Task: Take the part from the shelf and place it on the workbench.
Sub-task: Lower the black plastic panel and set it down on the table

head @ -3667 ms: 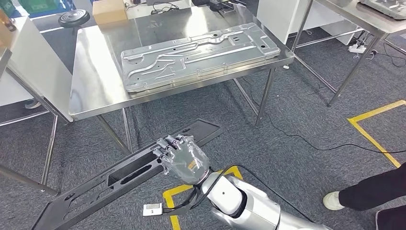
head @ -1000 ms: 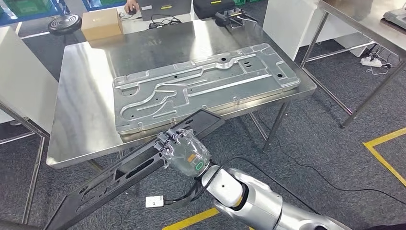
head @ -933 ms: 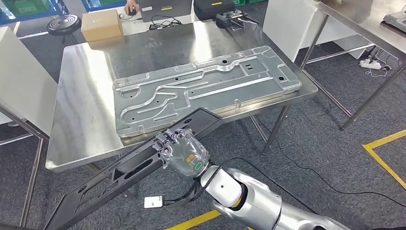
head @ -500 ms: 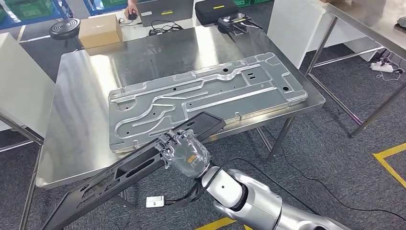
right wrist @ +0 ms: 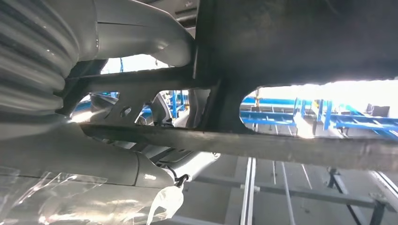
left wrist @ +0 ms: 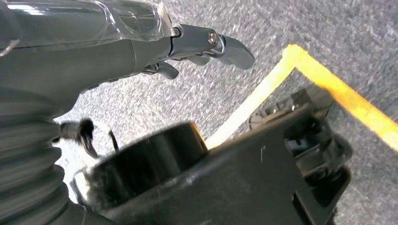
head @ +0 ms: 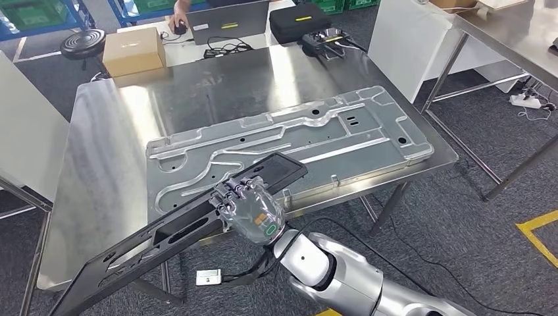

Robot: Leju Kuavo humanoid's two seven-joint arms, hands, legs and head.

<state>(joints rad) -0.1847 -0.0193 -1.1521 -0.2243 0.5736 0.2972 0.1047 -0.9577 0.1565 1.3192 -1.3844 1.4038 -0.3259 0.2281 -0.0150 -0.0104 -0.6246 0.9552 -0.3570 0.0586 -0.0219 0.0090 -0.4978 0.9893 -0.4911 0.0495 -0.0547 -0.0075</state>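
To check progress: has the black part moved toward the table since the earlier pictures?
Yes. The black part, gripped by the right hand, now has its far end over the tray on the table; earlier it was short of the table.

You get even, bright overhead light w/ soft glare on the steel workbench. Left wrist view is motion-blurred. Right wrist view is backlit, foreground dark, openings blown out.

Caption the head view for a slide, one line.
Right robot hand holds a long black part, its far end over the steel workbench and the grey metal panel there.
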